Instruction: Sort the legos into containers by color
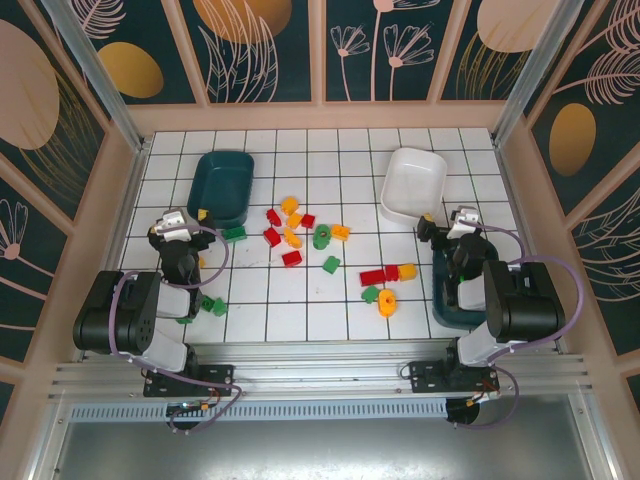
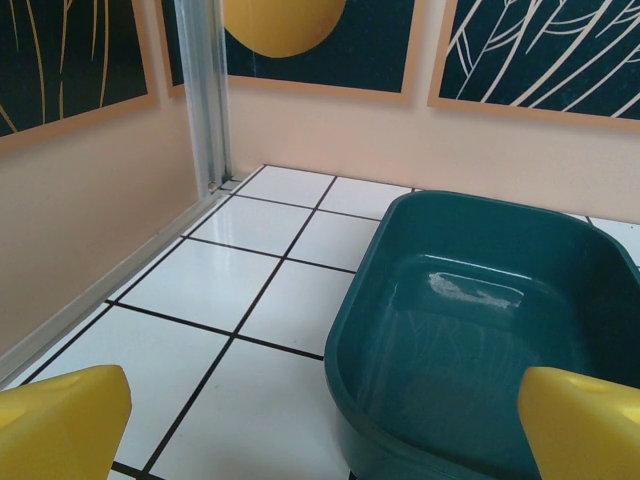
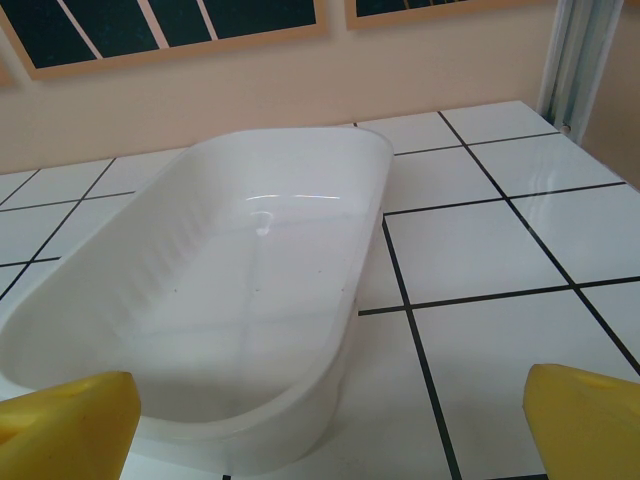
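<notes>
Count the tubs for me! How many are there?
3. One teal tub sits at the back left. The white tub sits at the back right. A second teal tub is at the front right, mostly hidden under the right arm.

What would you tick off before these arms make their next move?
1. The left claw is open and empty: ok.
2. The right claw is open and empty: ok.
3. The teal tub ahead of the left claw is empty: ok.
4. The white tub ahead of the right claw is empty: ok.
5. The second teal tub, mostly hidden under the right arm, is empty: cannot tell.
6. The legos lie loose on the table, but the green legos sit close beside the left arm; easy to reach: cannot tell.
</notes>
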You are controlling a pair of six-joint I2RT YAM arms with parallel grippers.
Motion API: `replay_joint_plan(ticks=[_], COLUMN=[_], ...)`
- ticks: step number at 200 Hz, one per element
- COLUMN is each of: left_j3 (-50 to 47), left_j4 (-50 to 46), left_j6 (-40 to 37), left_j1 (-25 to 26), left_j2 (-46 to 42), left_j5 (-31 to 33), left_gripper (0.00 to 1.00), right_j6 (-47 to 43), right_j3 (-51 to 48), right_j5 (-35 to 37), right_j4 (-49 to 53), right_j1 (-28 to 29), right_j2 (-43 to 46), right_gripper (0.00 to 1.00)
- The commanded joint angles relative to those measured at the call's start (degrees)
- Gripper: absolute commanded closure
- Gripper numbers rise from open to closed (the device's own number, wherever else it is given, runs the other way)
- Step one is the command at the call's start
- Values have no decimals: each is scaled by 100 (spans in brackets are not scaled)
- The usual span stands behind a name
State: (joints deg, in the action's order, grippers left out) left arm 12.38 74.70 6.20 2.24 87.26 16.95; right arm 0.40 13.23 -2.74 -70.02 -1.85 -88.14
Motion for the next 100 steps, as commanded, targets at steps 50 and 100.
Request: replay_joint_plan(ticks=[50,100], left_j3=[-1,1349], left_j4=[82,-2986], left_j6=[-29,249], left_j1=[-31,-20], left_j2=[-72,-2395], left_j5=[49,-252], left_gripper=[1,1], right_j6=[39,-394], right_j3=[80,1929], right_j5=[-14,1937], right_j4=[-55,3584], right_j1=[-46,1326], right_j2=[7,2109], right_gripper=[1,1])
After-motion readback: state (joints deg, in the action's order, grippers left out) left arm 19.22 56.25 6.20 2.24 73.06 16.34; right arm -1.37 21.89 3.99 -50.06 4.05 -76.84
